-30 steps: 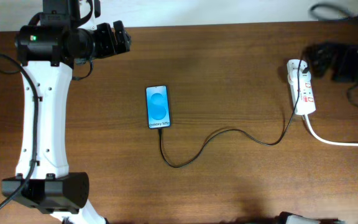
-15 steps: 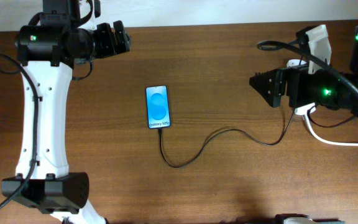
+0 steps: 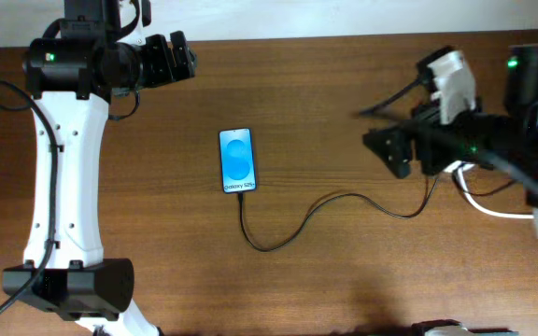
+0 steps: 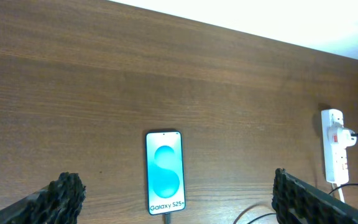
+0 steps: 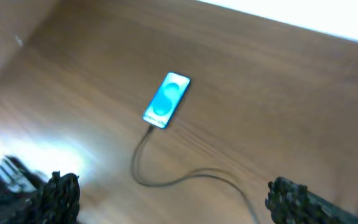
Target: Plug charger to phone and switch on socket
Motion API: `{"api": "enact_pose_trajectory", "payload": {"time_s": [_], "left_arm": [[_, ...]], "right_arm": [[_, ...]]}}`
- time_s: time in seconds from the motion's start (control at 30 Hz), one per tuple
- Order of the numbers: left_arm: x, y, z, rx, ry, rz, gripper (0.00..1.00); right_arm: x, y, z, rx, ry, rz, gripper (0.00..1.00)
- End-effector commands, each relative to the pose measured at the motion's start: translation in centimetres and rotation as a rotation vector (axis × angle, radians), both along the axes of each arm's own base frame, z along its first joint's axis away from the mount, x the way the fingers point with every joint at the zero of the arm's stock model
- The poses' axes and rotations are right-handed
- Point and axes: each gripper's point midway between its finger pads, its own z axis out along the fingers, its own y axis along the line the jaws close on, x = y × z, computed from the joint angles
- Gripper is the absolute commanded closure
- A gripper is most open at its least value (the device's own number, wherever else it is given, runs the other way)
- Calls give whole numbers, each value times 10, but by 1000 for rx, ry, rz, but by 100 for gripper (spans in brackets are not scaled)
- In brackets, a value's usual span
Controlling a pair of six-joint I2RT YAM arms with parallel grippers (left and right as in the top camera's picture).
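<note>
The phone (image 3: 238,161) lies flat mid-table, its blue screen lit; it also shows in the left wrist view (image 4: 165,172) and the right wrist view (image 5: 166,99). The charger cable (image 3: 292,227) meets the phone's bottom edge and curves right toward the socket (image 4: 334,146). In the overhead view the socket is mostly hidden under my right arm. My right gripper (image 3: 390,149) is open and empty, hovering left of the socket, high above the cable (image 5: 185,177). My left gripper (image 3: 171,58) is open and empty at the back left, well away from the phone.
A thick white cord (image 3: 498,213) runs from the socket to the right edge. The table's far edge meets a white wall. My left arm's white body (image 3: 59,168) spans the table's left side.
My right arm has swung in from the right edge over the socket, and its gripper has moved left toward the middle. The left arm, phone and cable have not moved.
</note>
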Motion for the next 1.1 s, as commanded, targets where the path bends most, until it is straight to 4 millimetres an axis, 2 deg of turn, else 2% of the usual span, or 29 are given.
{"api": "enact_pose_trajectory", "payload": {"time_s": [0.0,0.13,0.23,0.33,0.47,0.67,0.9,1.07], "left_arm": [[1,2,0,8,-3,3,1],[1,2,0,8,-3,3,1],[1,2,0,8,-3,3,1],[1,2,0,8,-3,3,1],[1,2,0,8,-3,3,1],[1,2,0,8,-3,3,1],[1,2,0,8,-3,3,1],[1,2,0,8,-3,3,1]], "right_arm": [[3,-14,7,-171,-163,-58,2],[17,-18,19,-156,-397,-113,2],[13,-23,12,-143,-521,-147,2],[2,-33,-8,-125,-626,-184,2],[-22,-49,-45,-115,-758,-245,2],[-50,-57,-97,-102,-881,-281,2],[-59,-56,-146,-82,-969,-279,2],[-57,-53,-172,-78,-957,-263,2]]}}
